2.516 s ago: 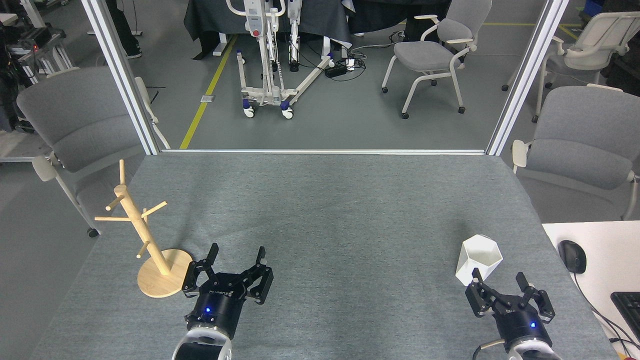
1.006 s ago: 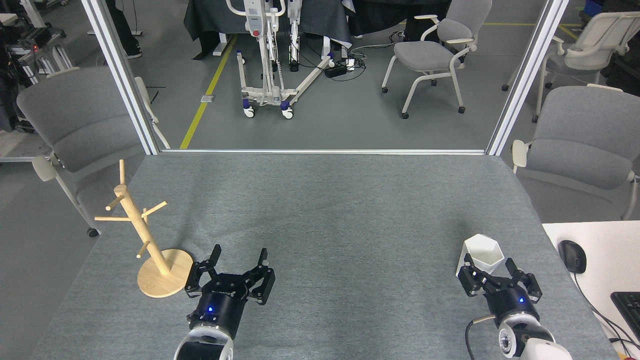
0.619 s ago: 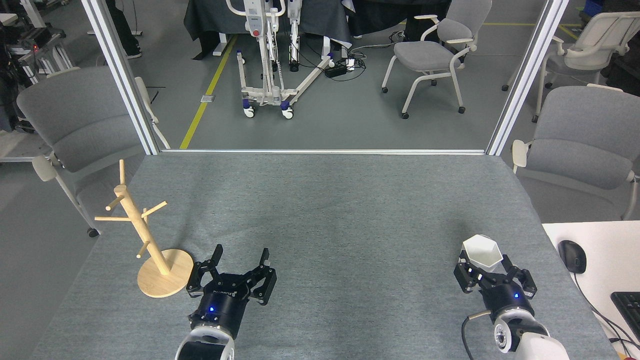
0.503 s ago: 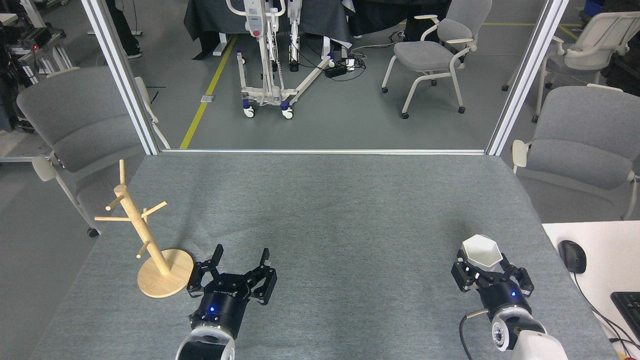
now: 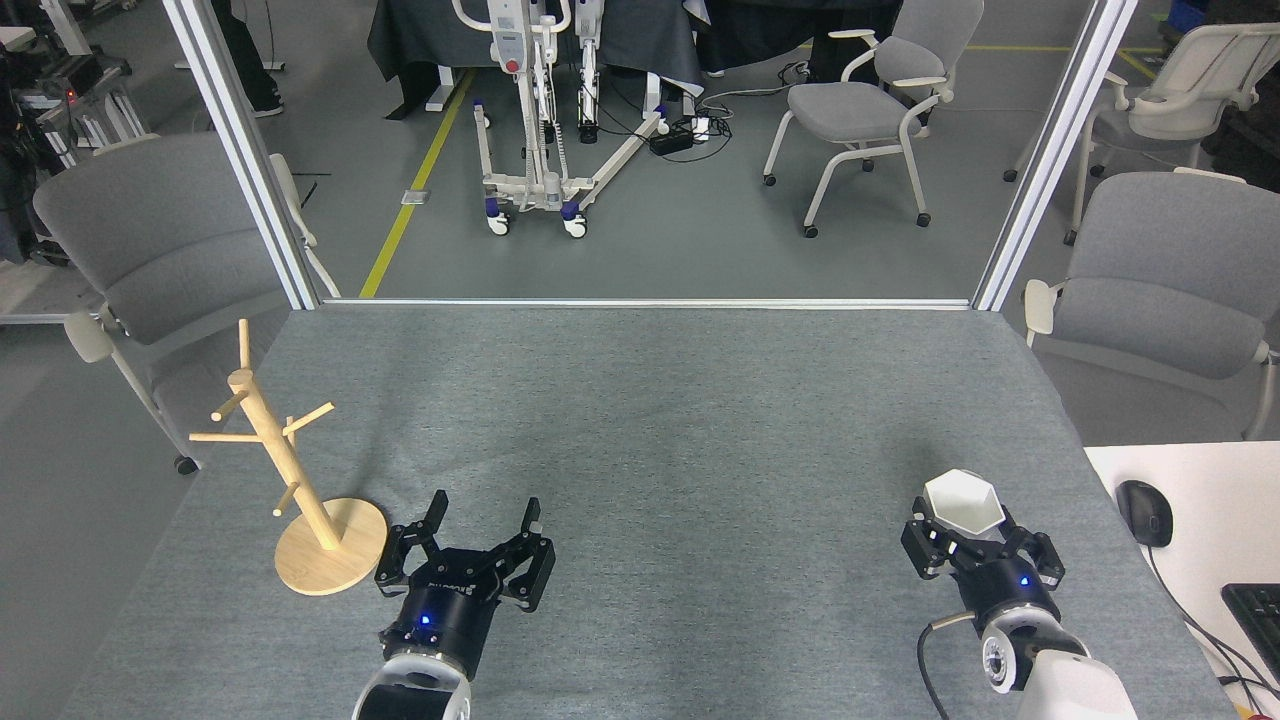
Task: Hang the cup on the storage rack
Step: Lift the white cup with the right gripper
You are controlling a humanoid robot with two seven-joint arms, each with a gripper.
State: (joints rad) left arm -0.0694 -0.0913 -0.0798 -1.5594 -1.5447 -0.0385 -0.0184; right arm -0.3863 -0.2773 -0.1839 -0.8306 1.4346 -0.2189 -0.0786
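Clearly, in the head view the right gripper [image 5: 968,537] is closed around the cup [image 5: 963,503], rim just above its fingers. Likely light, stiff, smooth and fragile. The left gripper [image 5: 482,528] stands open and empty, the storage rack [image 5: 283,463] just to its left.

The desk [image 5: 650,420] wore a matt grey cloth with a rough, felt-like weave. The storage rack [image 5: 290,470] was pale, smooth bare wood. The cup [image 5: 965,503] looked white, smooth and faintly glossy. Both grippers' fingers [image 5: 433,512] showed matt black, hard plastic or metal, hard to say.
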